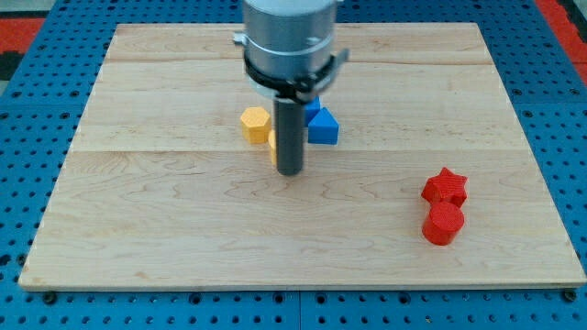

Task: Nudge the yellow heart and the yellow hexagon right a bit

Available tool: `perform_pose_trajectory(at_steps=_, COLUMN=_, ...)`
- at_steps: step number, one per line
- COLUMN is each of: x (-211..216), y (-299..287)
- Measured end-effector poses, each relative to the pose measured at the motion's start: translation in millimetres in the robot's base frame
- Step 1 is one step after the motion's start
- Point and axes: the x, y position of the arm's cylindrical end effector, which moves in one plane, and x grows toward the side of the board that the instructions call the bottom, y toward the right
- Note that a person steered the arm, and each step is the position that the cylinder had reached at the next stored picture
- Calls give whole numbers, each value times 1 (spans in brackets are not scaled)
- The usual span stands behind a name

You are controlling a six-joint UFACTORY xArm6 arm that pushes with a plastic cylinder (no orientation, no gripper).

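The yellow hexagon [255,124] lies on the wooden board [165,211] a little left of centre. Just right of it, a sliver of another yellow block [273,146] shows behind the rod; its shape is hidden, so I cannot tell if it is the heart. My tip [291,172] is at the end of the dark rod, just below and right of the hexagon and right against the hidden yellow block. A blue block [323,125] lies just right of the rod.
A red star [445,186] and a red cylinder [444,223] sit together at the view's lower right. The arm's grey body [292,37] hangs over the board's top middle. A blue perforated table surrounds the board.
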Motion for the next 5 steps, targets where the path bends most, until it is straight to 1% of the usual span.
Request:
perform_pose_trajectory(at_steps=1, x=-38, y=-22)
perform_pose_trajectory(at_steps=2, x=-30, y=-28)
perform_pose_trajectory(at_steps=3, x=-40, y=-98)
perform_pose_trajectory(at_steps=4, x=-66, y=-93)
perform_pose_trajectory(at_steps=5, x=-58, y=-51)
